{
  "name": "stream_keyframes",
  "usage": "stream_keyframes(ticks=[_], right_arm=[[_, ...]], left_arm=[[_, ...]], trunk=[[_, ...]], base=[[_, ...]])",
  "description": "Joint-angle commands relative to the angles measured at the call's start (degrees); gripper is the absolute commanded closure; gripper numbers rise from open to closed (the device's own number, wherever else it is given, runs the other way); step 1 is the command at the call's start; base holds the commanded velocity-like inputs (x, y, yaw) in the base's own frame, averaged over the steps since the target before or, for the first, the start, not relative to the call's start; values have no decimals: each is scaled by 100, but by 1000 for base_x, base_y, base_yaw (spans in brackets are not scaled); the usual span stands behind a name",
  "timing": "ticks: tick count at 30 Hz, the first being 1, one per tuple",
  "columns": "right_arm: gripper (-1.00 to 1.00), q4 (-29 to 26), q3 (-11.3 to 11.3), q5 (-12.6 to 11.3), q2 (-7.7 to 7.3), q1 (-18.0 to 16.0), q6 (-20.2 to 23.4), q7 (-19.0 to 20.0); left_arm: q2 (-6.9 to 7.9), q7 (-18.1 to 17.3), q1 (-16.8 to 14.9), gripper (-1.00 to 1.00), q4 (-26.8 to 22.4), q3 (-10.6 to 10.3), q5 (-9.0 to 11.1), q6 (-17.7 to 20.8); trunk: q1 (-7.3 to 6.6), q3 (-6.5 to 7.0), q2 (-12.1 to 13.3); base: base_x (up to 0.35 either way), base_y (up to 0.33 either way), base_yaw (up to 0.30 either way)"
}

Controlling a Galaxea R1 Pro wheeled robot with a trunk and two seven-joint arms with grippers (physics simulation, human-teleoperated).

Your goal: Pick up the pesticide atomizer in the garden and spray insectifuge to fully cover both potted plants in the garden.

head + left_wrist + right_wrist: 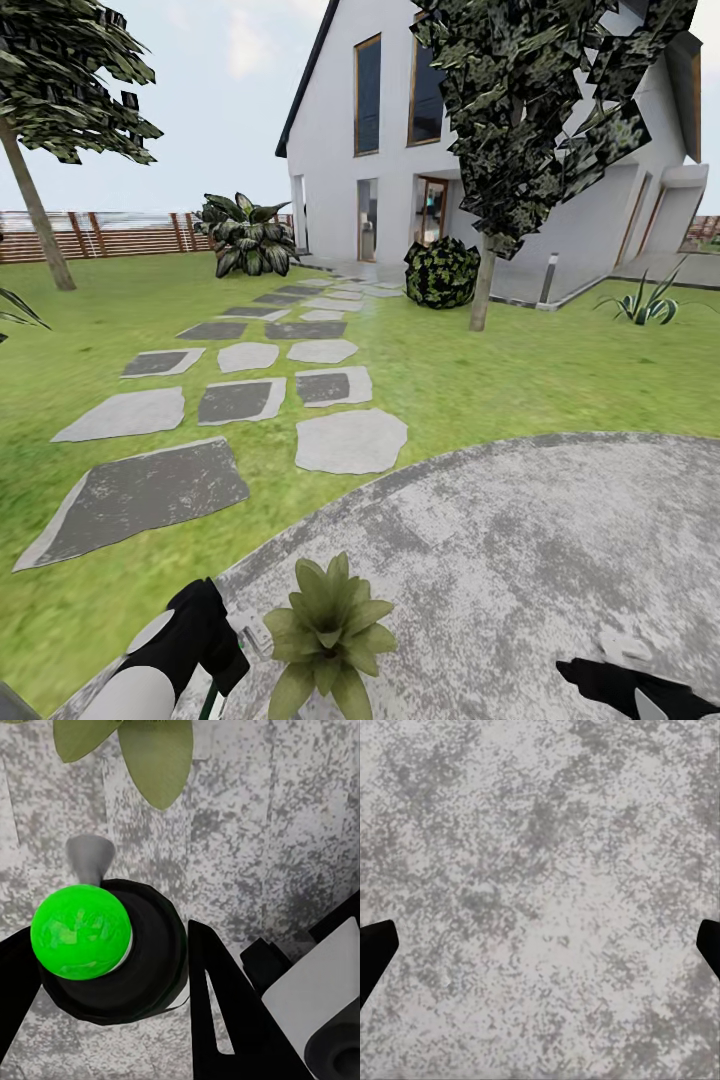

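Head view looks across a green lawn [520, 370] to a white house [340, 130], with a path of flat stepping stones [240, 400] running up the left half of the frame toward the house, and a wooden slat fence [130, 232] and a large leafy bush [245, 238]. A round dark shrub [442, 272] and a dark tree [530, 90] stand in front of the house. A round grey stone patio [520, 540] fills the lower right. One potted plant [330, 630], a low rosette of pointed green leaves, sits at the bottom centre on the patio's edge. The left gripper [205, 640] is at the lower left corner, just beside the plant, and the right gripper [630, 685] is at the lower right corner, well apart from it. In the left wrist view the two black fingers [225, 1020] stand on either side of the pesticide atomizer [142, 967], seen end-on as a dark round body with a bright green ball on it. The fingers are closed against its sides and hold it above the patio stone. Two leaves of the plant reach in at the top of that frame, near the atomizer but not touching it. In the right wrist view only the black fingertips [375, 952] show at the far left and right edges, spread wide with nothing but bare patio stone between them.
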Motion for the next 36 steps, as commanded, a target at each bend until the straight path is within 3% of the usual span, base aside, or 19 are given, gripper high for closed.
stream_keyframes(ticks=[1, 7, 9, 36], right_arm=[[-100, -3, -14, -47, 88, -2, 23, 25], [-100, -3, -22, -43, 668, -2, 22, 22], [-100, -3, -23, -45, 750, -2, 22, 23], [-100, -3, -23, -48, 790, -2, 22, 20]], left_arm=[[-10, -32, -4, 100, -9, 37, -24, 43], [-11, -32, -4, 100, -7, 37, -22, 41], [-11, -32, -4, 100, -8, 37, -22, 42], [7, -38, -4, 100, -16, 28, -49, 43]], trunk=[[-1, -6, -3], [87, -78, -163], [87, -78, -163], [87, -78, -163]], base=[[0, 0, 0], [0, 0, 0], [0, 0, 0], [0, 0, 0]])
